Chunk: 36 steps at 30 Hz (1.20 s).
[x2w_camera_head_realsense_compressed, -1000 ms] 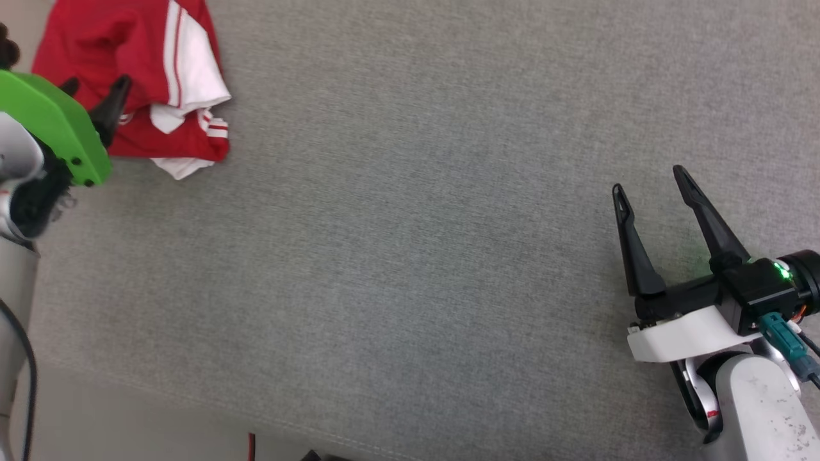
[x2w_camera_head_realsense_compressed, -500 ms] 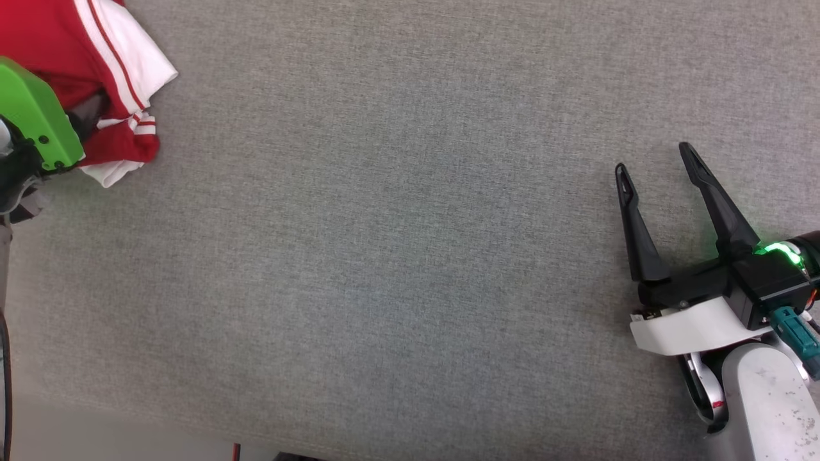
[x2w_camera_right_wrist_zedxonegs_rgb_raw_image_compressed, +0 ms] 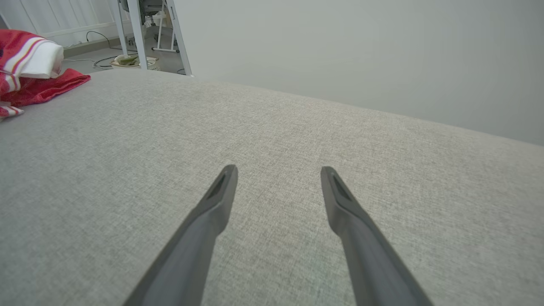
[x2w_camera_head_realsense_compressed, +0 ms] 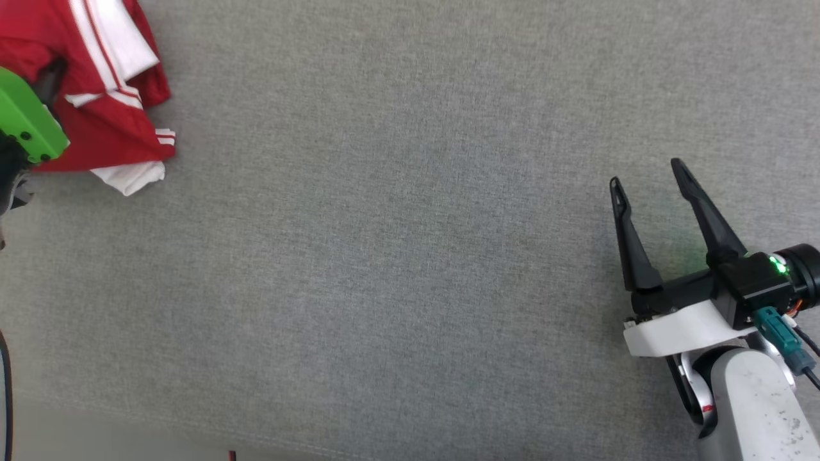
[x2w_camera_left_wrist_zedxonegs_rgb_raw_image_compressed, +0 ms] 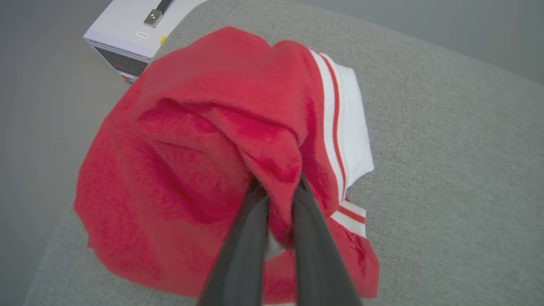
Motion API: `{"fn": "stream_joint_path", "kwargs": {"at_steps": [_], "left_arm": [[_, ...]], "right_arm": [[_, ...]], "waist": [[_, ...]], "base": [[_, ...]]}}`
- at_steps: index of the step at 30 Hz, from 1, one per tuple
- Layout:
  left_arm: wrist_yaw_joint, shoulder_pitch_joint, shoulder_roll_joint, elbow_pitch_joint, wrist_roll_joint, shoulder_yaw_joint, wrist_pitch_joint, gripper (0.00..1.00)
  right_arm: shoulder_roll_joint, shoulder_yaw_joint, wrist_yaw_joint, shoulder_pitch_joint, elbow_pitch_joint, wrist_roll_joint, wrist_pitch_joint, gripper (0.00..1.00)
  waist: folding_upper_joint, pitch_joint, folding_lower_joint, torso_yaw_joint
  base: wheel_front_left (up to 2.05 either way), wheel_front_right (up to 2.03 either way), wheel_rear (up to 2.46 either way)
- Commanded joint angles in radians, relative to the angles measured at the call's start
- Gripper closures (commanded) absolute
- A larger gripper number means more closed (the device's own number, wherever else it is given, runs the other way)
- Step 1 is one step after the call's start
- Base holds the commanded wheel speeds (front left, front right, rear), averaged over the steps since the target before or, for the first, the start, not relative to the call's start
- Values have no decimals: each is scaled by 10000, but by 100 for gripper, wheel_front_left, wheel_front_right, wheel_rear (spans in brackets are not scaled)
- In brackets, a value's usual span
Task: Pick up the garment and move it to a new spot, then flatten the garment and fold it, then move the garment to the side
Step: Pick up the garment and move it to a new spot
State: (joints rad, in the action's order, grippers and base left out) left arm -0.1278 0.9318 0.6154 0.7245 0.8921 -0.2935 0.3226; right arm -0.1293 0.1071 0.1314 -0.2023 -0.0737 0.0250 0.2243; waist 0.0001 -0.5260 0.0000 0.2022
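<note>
- Compared with half a second ago, the garment is being gripped at the far-left corner of the grey desk. Its striped white sleeve is riding higher, and more red cloth is spreading below it toward the near side.
- The left pincer has just clenched on a red fold, its two fingers squeezing the cloth between them. Its green housing is sliding further off the left edge of the head view.
- The right pincer is keeping its fingers spread and released, hovering over bare desk at the right, well apart from the garment.
- The head view's left edge is cutting the garment off, and the red cloth is covering the left fingertips there. Which face is lying up I cannot tell.
- The garment is lying bunched, its long axis running far to near along the left edge, with the white sleeve sitting on its right side.
</note>
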Motion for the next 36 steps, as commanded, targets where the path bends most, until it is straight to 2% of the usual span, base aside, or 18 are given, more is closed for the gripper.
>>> {"fn": "stream_joint_path", "kwargs": {"at_steps": [1,5,9,17,26,32,36], "left_arm": [[-28,-194,190,-117,-136,-56,-362,100],[-28,-359,460,-317,-411,-202,-1335,100],[-28,-568,456,-585,-691,-310,-2152,100],[136,-1306,615,-2041,-1601,-882,-3117,100],[574,-1953,313,-4354,-1923,-1387,-3079,100],[784,-2147,-5,-5565,-2030,-1764,-2857,100],[796,-2073,-416,-6267,-2077,-2150,-2663,100]], "right_arm": [[74,-23,-7,106,123,-3,92,0],[249,-94,-7,277,486,-73,207,0],[464,-179,-7,553,883,-158,298,0],[742,-491,-7,1075,1384,-418,368,0],[787,-960,-7,1352,1245,-797,373,0],[789,-1135,-7,1425,1179,-898,374,0],[790,-1293,-7,1413,1146,-858,374,0]], "waist": [[-1,714,0,-27],[-1,1494,0,-48],[-1,2419,0,-50],[-1,4023,0,-239],[-1,4772,0,-739],[-1,4921,0,-1385],[-1,4955,0,-1871]], "base": [[0,0,0],[0,0,0],[0,0,0],[0,0,0],[0,0,0],[0,0,0],[0,0,0]]}}
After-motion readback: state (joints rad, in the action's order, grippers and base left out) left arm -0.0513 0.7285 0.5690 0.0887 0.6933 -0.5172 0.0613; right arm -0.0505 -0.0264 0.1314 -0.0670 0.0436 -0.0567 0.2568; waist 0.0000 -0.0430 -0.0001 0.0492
